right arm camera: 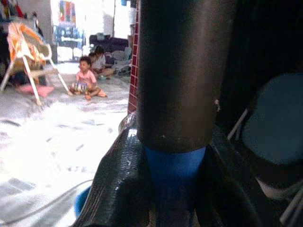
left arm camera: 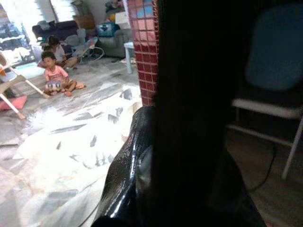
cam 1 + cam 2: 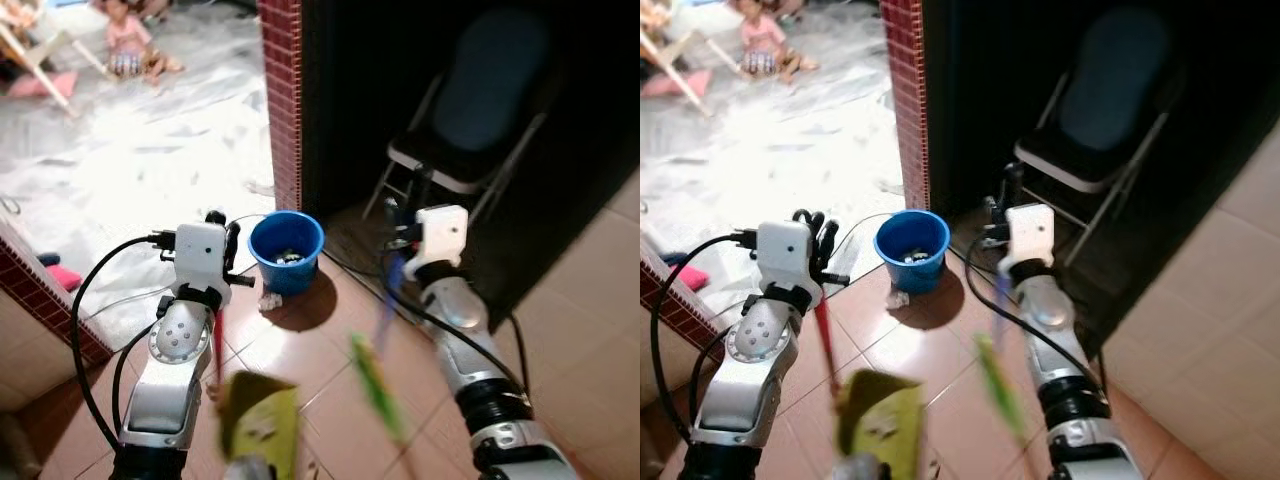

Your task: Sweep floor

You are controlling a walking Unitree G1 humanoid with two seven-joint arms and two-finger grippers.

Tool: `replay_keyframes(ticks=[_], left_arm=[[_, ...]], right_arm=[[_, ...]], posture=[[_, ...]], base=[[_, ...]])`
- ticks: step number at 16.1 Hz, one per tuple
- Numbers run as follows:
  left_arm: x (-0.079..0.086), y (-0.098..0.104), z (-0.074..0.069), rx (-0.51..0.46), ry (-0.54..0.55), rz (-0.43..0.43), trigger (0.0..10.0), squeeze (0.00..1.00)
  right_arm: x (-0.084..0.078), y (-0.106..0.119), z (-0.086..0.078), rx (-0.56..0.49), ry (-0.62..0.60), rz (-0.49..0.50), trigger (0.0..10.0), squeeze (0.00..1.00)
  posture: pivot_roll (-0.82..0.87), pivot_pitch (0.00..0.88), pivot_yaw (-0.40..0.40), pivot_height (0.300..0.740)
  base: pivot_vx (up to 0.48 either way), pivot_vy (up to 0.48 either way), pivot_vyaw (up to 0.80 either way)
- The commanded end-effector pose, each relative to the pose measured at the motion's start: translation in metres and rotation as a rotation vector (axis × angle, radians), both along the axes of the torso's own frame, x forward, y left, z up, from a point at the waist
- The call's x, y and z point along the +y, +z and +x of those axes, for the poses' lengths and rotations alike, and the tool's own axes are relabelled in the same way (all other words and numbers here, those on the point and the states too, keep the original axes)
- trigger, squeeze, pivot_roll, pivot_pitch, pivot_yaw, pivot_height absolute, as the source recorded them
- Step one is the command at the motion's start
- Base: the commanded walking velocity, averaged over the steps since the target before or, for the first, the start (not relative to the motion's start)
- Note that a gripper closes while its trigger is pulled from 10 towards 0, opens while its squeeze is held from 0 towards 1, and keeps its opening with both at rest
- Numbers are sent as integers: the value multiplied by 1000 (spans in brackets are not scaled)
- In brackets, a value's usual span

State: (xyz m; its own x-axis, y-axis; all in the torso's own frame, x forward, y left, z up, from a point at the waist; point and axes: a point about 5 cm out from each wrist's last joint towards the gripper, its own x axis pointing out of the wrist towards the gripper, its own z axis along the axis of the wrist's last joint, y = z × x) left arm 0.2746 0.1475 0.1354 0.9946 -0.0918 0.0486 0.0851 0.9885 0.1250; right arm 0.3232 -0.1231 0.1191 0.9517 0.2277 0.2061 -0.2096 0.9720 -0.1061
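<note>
The robot stands on a brown tiled floor (image 3: 560, 300) with a tool in each gripper. The left gripper (image 3: 222, 262) is closed around a thin red handle (image 3: 217, 340), and at the low end of that handle is a yellow-green dustpan (image 3: 262, 420), blurry and close to the camera. The right gripper (image 3: 398, 238) is closed around a broom handle (image 1: 182, 94) — dark at the top and blue lower down in the right wrist view — and it runs down to a green part (image 3: 378, 388) near the floor. Just ahead sits a blue bucket (image 3: 286, 250) with some rubbish in it. A small white scrap (image 3: 270, 300) lies on the tiles touching the foot of the bucket. A red brick pillar (image 3: 282, 90) stands behind the bucket, and a folding chair (image 3: 470, 120) is in the dark corner beside it. Black cables (image 3: 345, 265) lie on the floor near the chair. Far off on the pale floor a child (image 3: 128, 42) sits playing. I think the job now is to brush that white scrap into the dustpan. To do it well, the dustpan edge should lie flat on the tiles close to the scrap, and the broom should pull with short, soft strokes toward the pan. The broom should stay away from the bucket so it does not tip — and away from the cables too.
</note>
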Motion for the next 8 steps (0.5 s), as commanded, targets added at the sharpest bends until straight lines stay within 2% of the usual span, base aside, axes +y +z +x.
replay_keyframes(ticks=[1, 5, 8], left_arm=[[2, 8, 1, -39, 21, 11, 10000, 0], [1, 6, -1, -39, 49, -7, 10000, 0], [10, 4, 3, -77, 122, 13, 10000, 0]], right_arm=[[10, 17, 3, -69, 31, 20, 10000, 0], [10, 18, 3, -68, 41, 23, 10000, 0], [13, 14, 3, -47, 46, 25, 10000, 0]], posture=[[75, 0, -20, 740], [69, 0, -41, 740], [68, 0, -81, 740]], base=[[0, 0, 0], [0, 0, 0], [0, 0, 0]])
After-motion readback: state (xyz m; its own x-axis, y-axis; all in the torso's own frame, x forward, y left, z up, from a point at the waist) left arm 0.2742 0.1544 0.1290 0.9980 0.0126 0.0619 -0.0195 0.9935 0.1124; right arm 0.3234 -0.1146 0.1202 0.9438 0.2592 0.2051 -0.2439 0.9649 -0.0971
